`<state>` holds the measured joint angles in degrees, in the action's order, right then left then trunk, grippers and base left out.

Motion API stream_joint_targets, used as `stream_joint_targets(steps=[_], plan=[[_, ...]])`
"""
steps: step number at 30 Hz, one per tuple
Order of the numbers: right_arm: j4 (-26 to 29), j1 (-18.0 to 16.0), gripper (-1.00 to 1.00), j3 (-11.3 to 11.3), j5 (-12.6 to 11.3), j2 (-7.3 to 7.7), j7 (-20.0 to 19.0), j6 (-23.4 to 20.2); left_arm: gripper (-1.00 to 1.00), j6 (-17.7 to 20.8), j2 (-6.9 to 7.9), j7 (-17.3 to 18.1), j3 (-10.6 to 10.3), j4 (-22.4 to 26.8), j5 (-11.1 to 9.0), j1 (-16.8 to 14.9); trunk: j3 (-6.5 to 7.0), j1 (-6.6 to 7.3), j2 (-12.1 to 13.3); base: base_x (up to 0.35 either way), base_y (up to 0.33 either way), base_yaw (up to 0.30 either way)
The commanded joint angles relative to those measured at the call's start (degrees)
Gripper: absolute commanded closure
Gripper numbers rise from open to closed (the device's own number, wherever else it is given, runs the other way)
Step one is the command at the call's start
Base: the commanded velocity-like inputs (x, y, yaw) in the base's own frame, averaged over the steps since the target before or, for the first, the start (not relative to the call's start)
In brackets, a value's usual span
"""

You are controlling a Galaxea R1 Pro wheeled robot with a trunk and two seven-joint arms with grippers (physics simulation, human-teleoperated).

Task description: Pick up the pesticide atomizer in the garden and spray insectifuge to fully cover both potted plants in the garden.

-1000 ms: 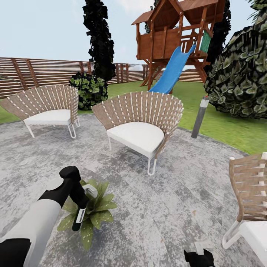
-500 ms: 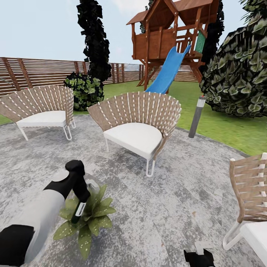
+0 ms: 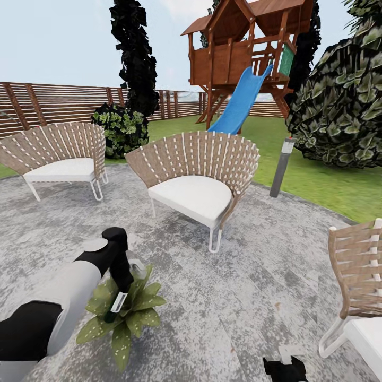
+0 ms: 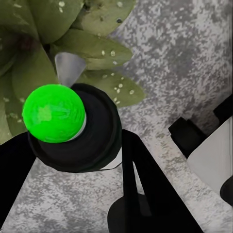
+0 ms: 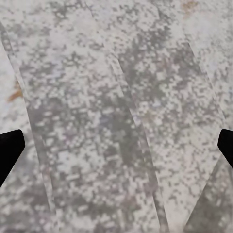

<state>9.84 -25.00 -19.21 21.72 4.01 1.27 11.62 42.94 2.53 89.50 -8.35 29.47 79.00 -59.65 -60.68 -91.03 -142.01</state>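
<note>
Left pincer [image 3: 118, 297] has shifted rightward over potted plant [image 3: 124, 313], clamping pesticide atomizer [image 4: 73, 128]. Right pincer [image 5: 116, 145] spread, empty. Risk: nozzle off-centre leaves outer leaves unsprayed.

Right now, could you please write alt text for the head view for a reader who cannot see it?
The robot's left gripper holds a slim dark-green spray bottle over a leafy green potted plant on a grey mottled stone patio. Behind stand wicker chairs, a brown slatted fence and a wooden playhouse with a blue slide.
</note>
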Motion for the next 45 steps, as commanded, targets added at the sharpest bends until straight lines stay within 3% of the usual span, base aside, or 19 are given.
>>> stream_joint_targets(steps=[1, 4, 7, 9, 14, 16, 19, 24, 30, 32, 36, 42, 45], plan=[[-0.1, 0.0, -1.0, -0.4, 0.6, 0.0, 0.1, 0.2, 1.0, 0.6, -0.09, 0.5, -0.3, 0.1, 0.3, 0.0, -0.05, 0.01, 0.0, 0.009, 0.0, 0.0], [-0.1, 0.0, -1.0, -0.4, 0.6, 0.03, 0.1, 0.2, 1.0, 0.6, -0.28, 0.5, -0.8, 0.1, 0.4, 0.0, -0.05, 0.01, 0.0, 0.158, 0.0, 0.0], [-0.1, 0.0, -1.0, -0.4, 0.6, 0.04, 0.1, 0.2, 1.0, 0.7, -0.32, 0.5, -5.1, 0.1, 0.3, 0.0, -0.05, 0.01, 0.0, 0.293, 0.0, 0.0], [-0.1, 0.0, -1.0, -0.4, 0.6, 0.04, 0.1, 0.2, 1.0, 0.8, -0.53, 0.5, -6.6, 0.1, 0.2, 0.0, -0.05, 0.01, 0.0, 0.19, 0.0, 0.0], [-0.1, 0.0, -1.0, -0.4, 0.6, 0.04, 0.1, 0.2, 1.0, 0.6, -2.0, 0.5, -7.9, 0.8, 0.8, -0.2, -0.05, 0.01, 0.0, 0.04, 0.0, 0.0], [-0.1, 0.0, -1.0, -0.4, 0.6, 0.04, 0.1, 0.2, 1.0, 0.6, -2.91, 0.5, -9.3, 0.8, 2.8, -1.1, -0.05, 0.01, 0.0, 0.004, 0.0, 0.0], [-0.1, 0.0, -1.0, -0.4, 0.6, 0.04, 0.1, 0.2, 1.0, 0.6, -3.71, 0.5, -10.6, 0.3, 4.2, -2.7, -0.05, 0.01, 0.0, 0.001, 0.0, 0.0], [-0.1, 0.0, -1.0, -0.4, 0.6, 0.04, 0.1, 0.2, 1.0, 0.4, -3.86, 0.5, -11.5, 0.2, 4.5, -3.1, -0.05, 0.01, 0.0, 0.0, 0.0, 0.0], [-0.1, 0.0, -1.0, -0.4, 0.7, 0.04, 0.1, 0.2, 1.0, -2.1, -3.76, 0.5, -18.8, -1.2, 4.5, -3.1, -0.05, 0.01, 0.0, 0.0, 0.0, 0.0], [-0.1, 0.0, -1.0, -0.4, 0.7, 0.04, 0.1, 0.2, 1.0, -2.3, -3.79, 0.5, -19.8, -2.1, 4.5, -2.9, -0.05, 0.01, 0.0, 0.0, 0.0, 0.0], [-0.1, 0.0, -1.0, -0.4, 0.7, 0.04, 0.1, 0.2, 1.0, -2.4, -4.39, 0.5, -20.4, -2.5, 4.6, -2.4, -0.05, 0.01, 0.0, 0.0, 0.0, 0.0], [-0.1, 0.0, -1.0, -0.4, 0.7, 0.04, 0.1, 0.2, 1.0, -2.4, -7.17, 0.5, -20.4, -2.6, 4.6, -1.9, -0.05, 0.01, 0.0, 0.0, 0.0, 0.0], [-0.1, 0.0, -1.0, -0.4, 0.7, 0.04, 0.1, 0.2, 1.0, -2.4, -7.43, 0.5, -20.4, -2.6, 4.6, -1.9, -0.05, 0.01, 0.0, 0.0, 0.0, 0.0]])
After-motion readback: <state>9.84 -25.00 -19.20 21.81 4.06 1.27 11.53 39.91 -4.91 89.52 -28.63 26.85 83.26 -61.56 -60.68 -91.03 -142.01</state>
